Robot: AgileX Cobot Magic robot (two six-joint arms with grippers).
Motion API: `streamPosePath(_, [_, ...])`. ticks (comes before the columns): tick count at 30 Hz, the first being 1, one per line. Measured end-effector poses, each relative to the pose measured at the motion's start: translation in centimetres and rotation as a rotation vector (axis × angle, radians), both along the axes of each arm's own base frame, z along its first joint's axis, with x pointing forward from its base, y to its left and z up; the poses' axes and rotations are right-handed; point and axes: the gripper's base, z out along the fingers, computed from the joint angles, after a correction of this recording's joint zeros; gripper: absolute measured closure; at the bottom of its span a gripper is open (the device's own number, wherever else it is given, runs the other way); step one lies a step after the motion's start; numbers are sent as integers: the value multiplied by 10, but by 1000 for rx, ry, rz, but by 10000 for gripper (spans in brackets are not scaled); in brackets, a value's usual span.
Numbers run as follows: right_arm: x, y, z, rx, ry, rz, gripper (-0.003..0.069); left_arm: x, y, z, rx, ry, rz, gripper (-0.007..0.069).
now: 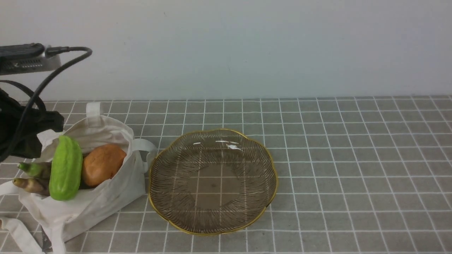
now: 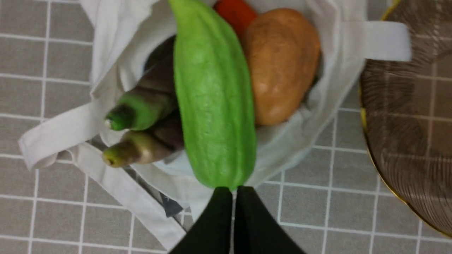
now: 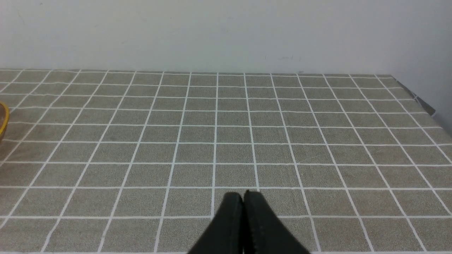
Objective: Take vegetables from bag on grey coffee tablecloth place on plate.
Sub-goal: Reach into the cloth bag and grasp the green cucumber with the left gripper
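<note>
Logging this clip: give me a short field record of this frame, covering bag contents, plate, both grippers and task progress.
bag: off-white tote, left of the plate, on the grey tablecloth
in bag: green gourd, potato, two eggplants
plate: holds nothing
left gripper: shut, tips near the gourd's end
right gripper: shut, over bare cloth
progress: no vegetable on the plate yet

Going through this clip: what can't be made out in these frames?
1. Eggplants: only stem ends and part of the bodies show; the green gourd and bag cover the rest, both views.
2. Red-orange item beside the potato: cut by the left wrist view's edge, unidentifiable.
3. Left hand: only its shut tips show, in its wrist view.
4. Plate in right wrist view: only a rim sliver.
</note>
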Motion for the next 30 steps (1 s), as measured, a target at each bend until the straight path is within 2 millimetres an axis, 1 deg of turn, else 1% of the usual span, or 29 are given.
streamPosePath(2, [0,0,0,0,0,0,672,8,6,-5,-17,15,3,624])
streamPosePath(4, [0,0,0,0,0,0,672,16,6,-10,-17,22,-36,610])
streamPosePath(6, [0,0,0,0,0,0,672,18,6,-13,-15,29,-50,599])
streamPosePath(7, [0,0,0,0,0,0,672,23,6,-18,-6,26,-84,555])
streamPosePath(9, [0,0,0,0,0,0,672,28,6,-21,5,14,-105,507])
streamPosePath(11, [0,0,0,0,0,0,672,34,7,-24,29,-19,-140,389])
streamPosePath(12, [0,0,0,0,0,0,672,35,8,-24,32,-25,-143,377])
streamPosePath(13, [0,0,0,0,0,0,672,40,8,-26,55,-50,-172,280])
streamPosePath(15, [0,0,0,0,0,0,672,46,10,-29,75,-74,-196,169])
streamPosePath(16, [0,0,0,0,0,0,672,47,10,-30,78,-76,-199,145])
streamPosePath(17, [0,0,0,0,0,0,672,53,10,-36,83,-81,-205,60])
streamPosePath(18, [0,0,0,0,0,0,672,55,10,-39,79,-78,-205,17])
streamPosePath(20, [0,0,0,0,0,0,672,61,10,-52,64,-45,-206,-41])
streamPosePath(22, [0,0,0,0,0,0,672,65,11,-60,57,-22,-206,-57])
streamPosePath(24, [0,0,0,0,0,0,672,69,11,-71,49,10,-205,-54])
streamPosePath(25, [0,0,0,0,0,0,672,69,11,-72,48,15,-205,-49])
streamPosePath(27, [0,0,0,0,0,0,672,70,11,-75,46,22,-203,0])
streamPosePath(30, [0,0,0,0,0,0,672,71,11,-75,46,20,-201,139])
